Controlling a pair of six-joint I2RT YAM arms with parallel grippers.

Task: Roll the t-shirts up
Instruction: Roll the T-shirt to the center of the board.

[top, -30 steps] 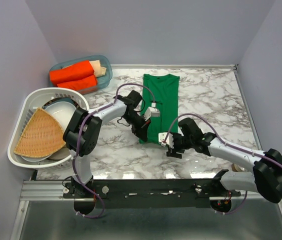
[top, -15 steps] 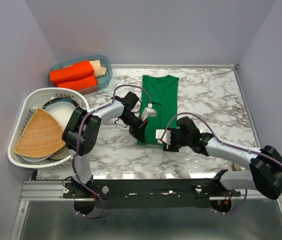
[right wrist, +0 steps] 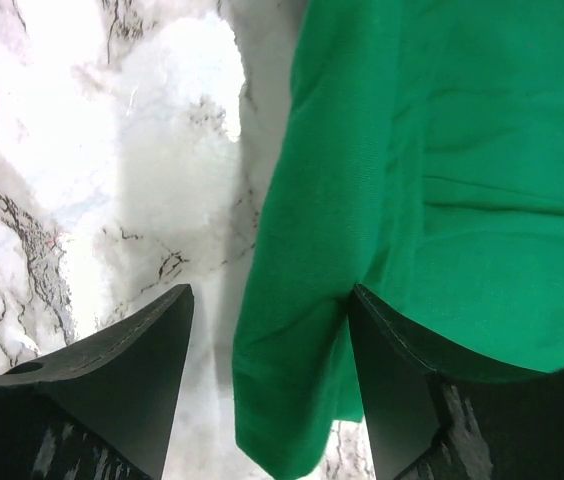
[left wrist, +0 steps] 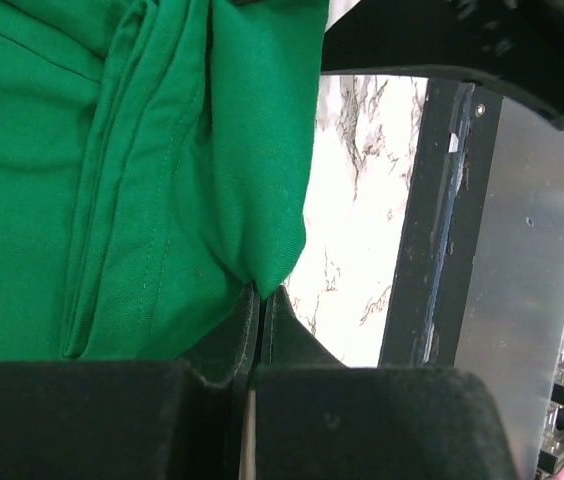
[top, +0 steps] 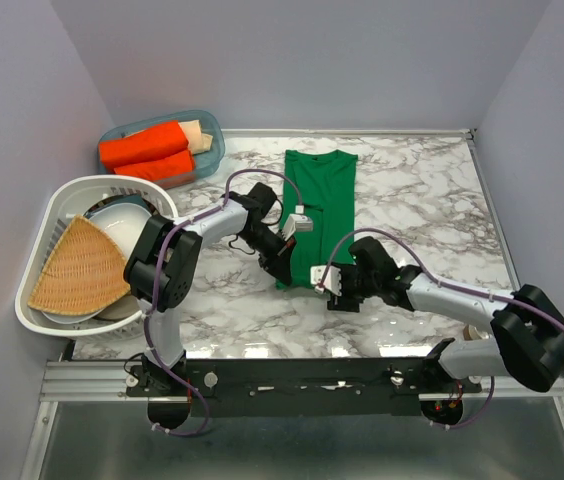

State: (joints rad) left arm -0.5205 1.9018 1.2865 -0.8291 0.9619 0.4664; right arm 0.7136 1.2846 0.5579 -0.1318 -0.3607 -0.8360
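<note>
We count one solid dark green fabric t-shirt (top: 324, 195), folded into a long strip and lying flat mid-table, collar at the far end. Two orange-red fabric rolls (top: 144, 146) and one beige fabric roll (top: 200, 134) lie side by side in one clear bluish plastic tub (top: 214, 152) at the far left. One white slotted plastic basket (top: 50, 212) sits nearer, holding a tan woven wedge (top: 80, 268) and pale bowls whose number we cannot tell.

Both arms meet at the shirt's near hem. The left gripper (left wrist: 260, 298) is clamped tight on a corner of the green cloth. The right gripper (right wrist: 269, 295) stands with its jaws wide, the hem's edge between them unpinched.

The surface is a white marble-patterned table (top: 422, 190) with grey veins. Plain pale lavender walls (top: 292, 60) enclose three sides.
</note>
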